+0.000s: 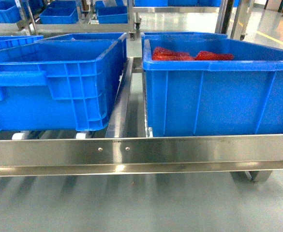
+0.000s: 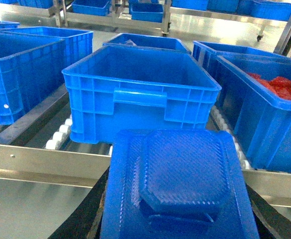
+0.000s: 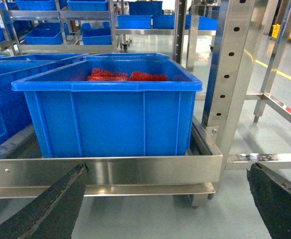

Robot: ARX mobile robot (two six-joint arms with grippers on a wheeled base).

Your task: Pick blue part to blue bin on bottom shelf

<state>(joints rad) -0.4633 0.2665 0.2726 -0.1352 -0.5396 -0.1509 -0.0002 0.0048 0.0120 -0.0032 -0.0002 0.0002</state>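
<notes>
The blue part (image 2: pixel 182 184) is held clamped in the left gripper (image 2: pixel 180 219), short of the shelf rail (image 2: pixel 46 167), with the empty blue bin (image 2: pixel 140 92) at 12 o'clock just beyond; the right gripper (image 3: pixel 165 199) is spread wide and empty.

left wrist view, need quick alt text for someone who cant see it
A blue part fills the foreground, held by the left gripper, facing an empty blue bin on the steel bottom shelf. A bin of red parts sits to its right.

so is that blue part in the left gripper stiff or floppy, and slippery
The blue part probably stays stiff: its moulded raised centre holds shape. It looks light, likely thin formed plastic. The woven-looking surface texture may help grip, though it overhangs the left gripper.
</notes>
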